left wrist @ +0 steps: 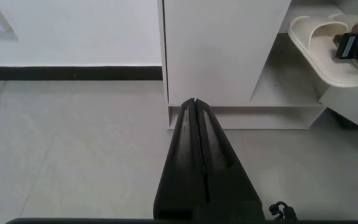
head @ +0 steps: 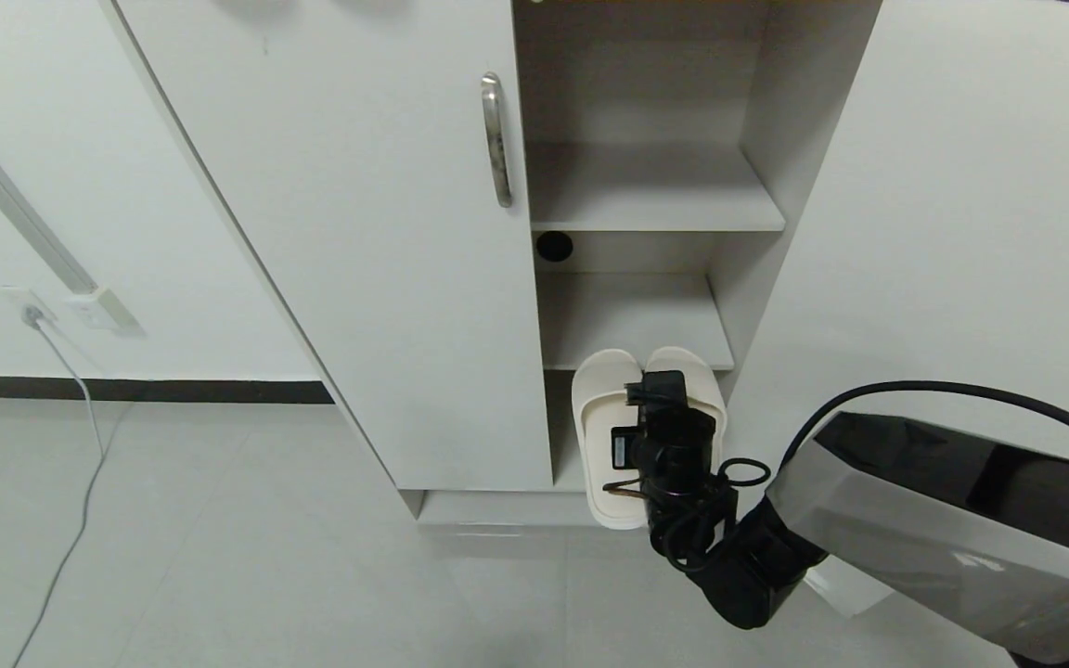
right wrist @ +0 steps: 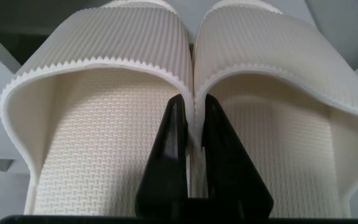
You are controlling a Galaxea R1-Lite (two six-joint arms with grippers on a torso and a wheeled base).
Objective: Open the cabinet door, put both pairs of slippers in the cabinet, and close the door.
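Two cream slippers (head: 595,408) gripped by right pincer (right wrist: 194,106) at open cabinet (head: 655,199); left pincer (left wrist: 195,109) clenched.

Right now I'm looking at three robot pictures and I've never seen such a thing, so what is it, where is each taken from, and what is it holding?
It is a two-armed robot with a clamp, called a gripper, on each arm. The large picture comes from a camera on its head, looking down at a white cabinet with open shelves on one side. The other two come from cameras on its wrists. The right gripper pinches a cream pair of slippers by their touching inner edges, in front of the cabinet's lower opening. The left gripper is shut on nothing, above the grey floor.
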